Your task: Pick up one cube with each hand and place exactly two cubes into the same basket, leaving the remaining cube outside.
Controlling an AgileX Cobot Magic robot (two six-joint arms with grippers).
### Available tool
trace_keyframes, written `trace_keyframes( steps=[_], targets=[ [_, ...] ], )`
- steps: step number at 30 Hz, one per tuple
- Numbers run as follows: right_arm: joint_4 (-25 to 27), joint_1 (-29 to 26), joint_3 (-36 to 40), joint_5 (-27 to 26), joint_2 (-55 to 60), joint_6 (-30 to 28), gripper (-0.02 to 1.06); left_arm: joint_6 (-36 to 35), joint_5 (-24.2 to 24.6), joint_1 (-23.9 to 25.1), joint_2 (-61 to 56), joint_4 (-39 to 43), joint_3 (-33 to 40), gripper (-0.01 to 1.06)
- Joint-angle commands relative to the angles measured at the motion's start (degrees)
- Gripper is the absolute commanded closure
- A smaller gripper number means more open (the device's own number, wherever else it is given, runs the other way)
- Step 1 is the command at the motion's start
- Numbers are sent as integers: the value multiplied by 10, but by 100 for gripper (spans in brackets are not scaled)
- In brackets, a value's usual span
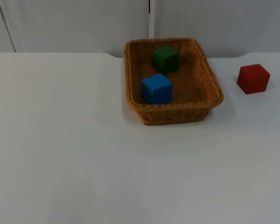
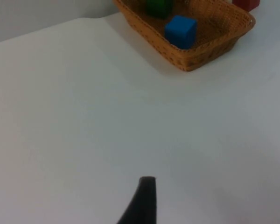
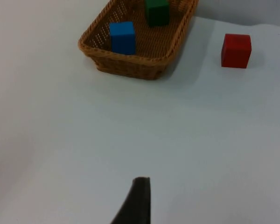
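You see the blue cube (image 1: 157, 88) and green cube (image 1: 166, 58) inside the wicker basket (image 1: 210, 77); the red cube (image 1: 253, 78) sits on the desk (image 1: 84, 154), well apart. The left tool (image 2: 142, 200) and right tool (image 3: 136, 200) hang above bare desk; you cannot tell their fingers' state.

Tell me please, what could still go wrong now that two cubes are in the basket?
1. The red cube sits on the table close to the basket; moving it in would probably break the two-cube count.
2. The blue cube lies near the basket's front wall, so a bump there might tip it out.
3. The green cube looks settled; little risk there.
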Motion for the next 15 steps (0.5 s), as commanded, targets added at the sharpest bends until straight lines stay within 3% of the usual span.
trace_keyframes(
  steps=[1, 10, 12, 15],
  targets=[
    [-1, -1, 2, -4, -1, -1, 25, -5, -6, 0, -2, 3, 3, 23],
    [-13, -1, 2, -4, -1, 21, 25, -5, -6, 0, -2, 3, 3, 23],
    [-13, -1, 2, -4, -1, 21, 24, -5, -6, 0, -2, 3, 3, 15],
    [-13, -1, 2, -4, -1, 21, 12, -5, -6, 0, -2, 3, 3, 5]
  ],
)
